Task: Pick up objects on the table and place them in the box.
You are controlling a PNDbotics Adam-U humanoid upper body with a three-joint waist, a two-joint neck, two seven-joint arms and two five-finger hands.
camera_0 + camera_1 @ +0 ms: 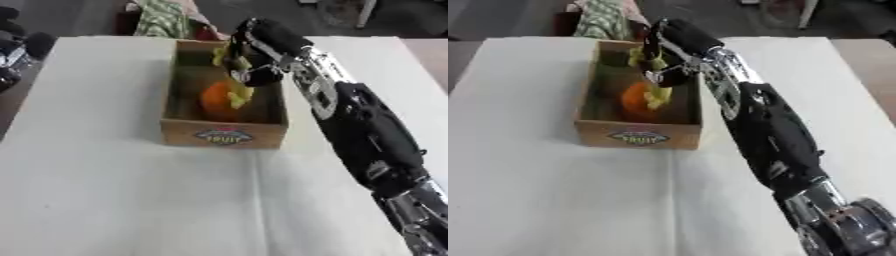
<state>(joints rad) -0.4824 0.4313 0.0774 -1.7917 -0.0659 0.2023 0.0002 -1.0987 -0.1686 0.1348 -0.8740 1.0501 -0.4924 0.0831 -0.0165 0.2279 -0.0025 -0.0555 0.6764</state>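
Note:
A brown cardboard box [224,134] with a fruit label on its front stands on the white table, open at the top. Inside it lies an orange round fruit [214,98]. My right arm reaches in from the lower right, and my right hand [255,56] hangs over the box's far right part. Its fingers are curled round a yellow-green thing [237,93] that dangles down into the box beside the orange fruit. What the yellow-green thing is cannot be made out. My left hand shows only at the far left edge of the left eye's view.
The white table [122,190] spreads wide in front of and to both sides of the box. A checked cloth [163,19] lies beyond the table's far edge, behind the box.

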